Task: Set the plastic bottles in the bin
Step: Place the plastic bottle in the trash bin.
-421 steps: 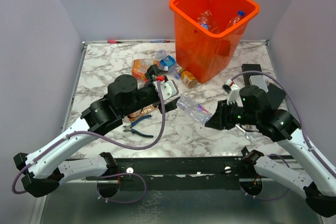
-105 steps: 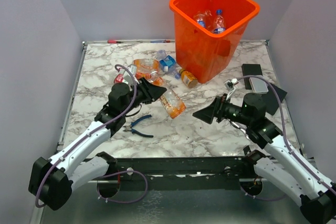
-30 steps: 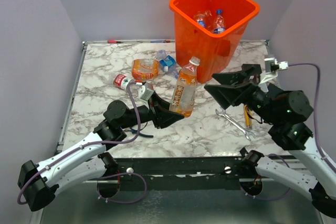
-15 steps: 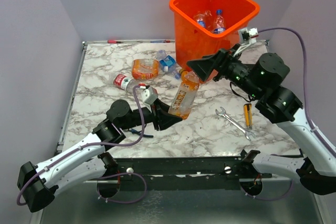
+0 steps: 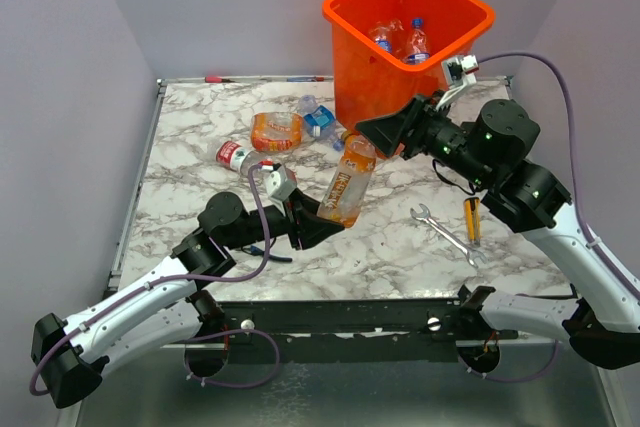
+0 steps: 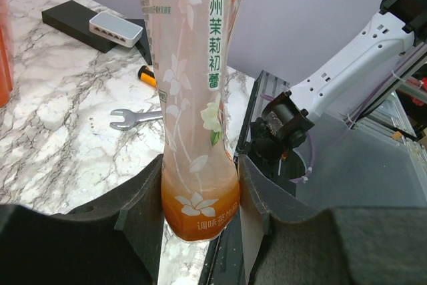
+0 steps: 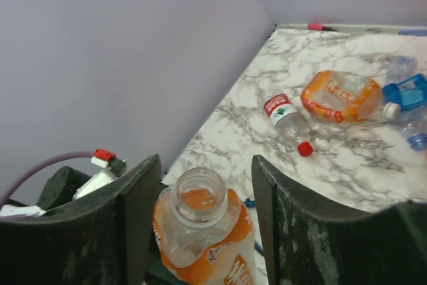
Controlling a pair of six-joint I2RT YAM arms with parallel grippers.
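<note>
A capless plastic bottle (image 5: 350, 175) with an orange label hangs tilted over the table, my left gripper (image 5: 318, 225) shut on its base (image 6: 200, 198). My right gripper (image 5: 372, 137) sits at the bottle's open neck (image 7: 198, 195). Its fingers (image 7: 137, 211) flank the neck on both sides with a gap each way, so it is open. The orange bin (image 5: 408, 37) stands at the back with two bottles (image 5: 400, 39) inside. On the table lie a crushed orange bottle (image 5: 276, 131), a blue-labelled one (image 5: 318, 119) and a red-labelled one (image 5: 236, 156).
A steel wrench (image 5: 445, 235) and an orange utility knife lie right of centre. Blue-handled pliers (image 5: 270, 247) are partly hidden under the left arm. The left wrist view shows a black box with a white device (image 6: 117, 28) at the upper left.
My right gripper has swung in from the right to the bottle's neck, and its jaws have widened. The left gripper has tipped the held bottle toward the right gripper.
</note>
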